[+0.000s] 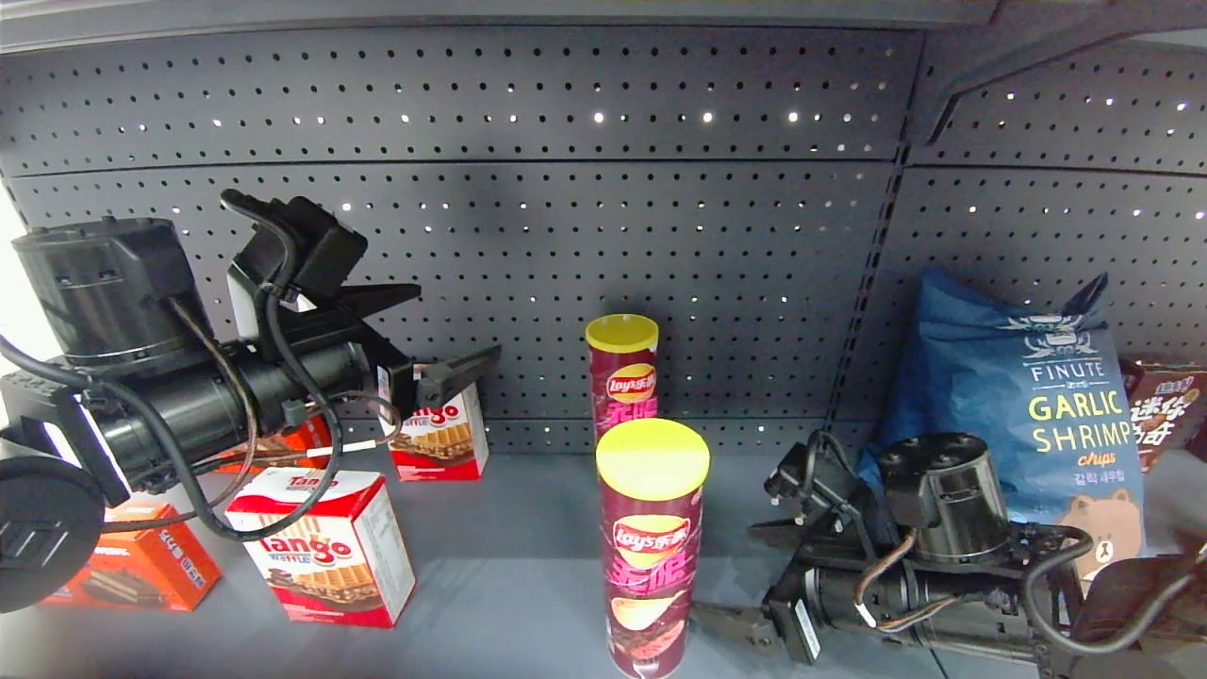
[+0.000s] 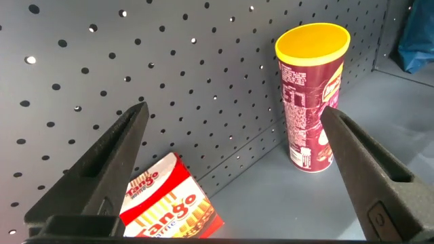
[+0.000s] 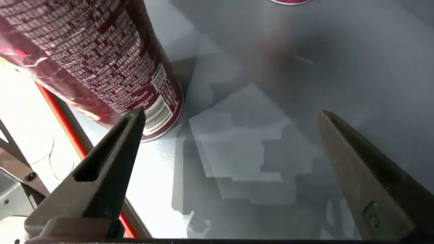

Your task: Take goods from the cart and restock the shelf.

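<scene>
Shelf (image 1: 509, 585) restock, grippers hovering by the front chip can (image 1: 651, 547).
I'm holding the left gripper (image 1: 457, 321) wide apart up-left of it, and the right gripper (image 1: 726, 571) wide apart just right of it.

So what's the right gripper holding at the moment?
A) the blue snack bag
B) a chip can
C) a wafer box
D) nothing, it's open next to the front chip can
D: the right gripper is spread open with only bare shelf between its fingers, and the front chip can stands free beside it.
</scene>
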Controlling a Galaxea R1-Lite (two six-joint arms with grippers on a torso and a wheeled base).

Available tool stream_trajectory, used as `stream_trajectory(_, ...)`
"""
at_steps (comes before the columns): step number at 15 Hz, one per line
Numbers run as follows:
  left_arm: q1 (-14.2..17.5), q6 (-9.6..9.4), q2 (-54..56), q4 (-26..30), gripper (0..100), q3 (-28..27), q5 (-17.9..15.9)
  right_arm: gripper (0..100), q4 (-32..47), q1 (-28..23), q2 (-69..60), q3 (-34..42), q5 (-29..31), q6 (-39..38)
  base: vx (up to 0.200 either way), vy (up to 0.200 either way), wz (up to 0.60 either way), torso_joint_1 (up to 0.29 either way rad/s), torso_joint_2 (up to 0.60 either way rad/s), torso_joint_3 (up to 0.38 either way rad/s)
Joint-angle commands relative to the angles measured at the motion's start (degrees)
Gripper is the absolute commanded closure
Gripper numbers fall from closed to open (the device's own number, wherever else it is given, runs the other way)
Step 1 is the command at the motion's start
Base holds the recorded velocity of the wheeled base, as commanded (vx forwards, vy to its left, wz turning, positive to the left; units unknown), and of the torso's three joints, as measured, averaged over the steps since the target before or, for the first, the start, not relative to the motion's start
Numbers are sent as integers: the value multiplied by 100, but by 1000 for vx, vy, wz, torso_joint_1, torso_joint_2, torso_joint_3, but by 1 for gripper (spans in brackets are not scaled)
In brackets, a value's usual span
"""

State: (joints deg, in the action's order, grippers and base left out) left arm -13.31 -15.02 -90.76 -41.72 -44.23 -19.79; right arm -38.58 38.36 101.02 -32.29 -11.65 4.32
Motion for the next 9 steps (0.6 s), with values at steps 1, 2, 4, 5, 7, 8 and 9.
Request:
stream_trajectory(1, 4, -1, -3, -3, 0, 19, 1, 0, 0, 4, 23, -14, -4, -1, 0, 0, 0, 0, 0, 0)
stream_trajectory(2, 4, -1, -3, -3, 0, 37, 1, 0, 0, 4, 31, -14, -4, -1, 0, 0, 0, 0, 0, 0)
stream_trajectory(4, 4, -1, -3, -3, 0, 37, 1, 0, 0, 13, 75, -23, -4, 8, 0, 0, 0, 0, 0, 0)
stream_trajectory(5, 4, -1, -3, -3, 0, 37, 1, 0, 0, 22, 75, -23, -4, 8, 0, 0, 0, 0, 0, 0)
stream_trajectory(7, 4, -1, 6, -3, 0, 46, 1, 0, 0, 40, 84, -31, -4, 8, 0, 0, 0, 0, 0, 0)
stream_trajectory(8, 4, -1, 6, -3, 0, 46, 1, 0, 0, 48, 102, -58, -4, -1, 0, 0, 0, 0, 0, 0)
stream_trajectory(9, 4, -1, 6, -3, 0, 46, 1, 0, 0, 48, 111, -67, -4, 8, 0, 0, 0, 0, 0, 0)
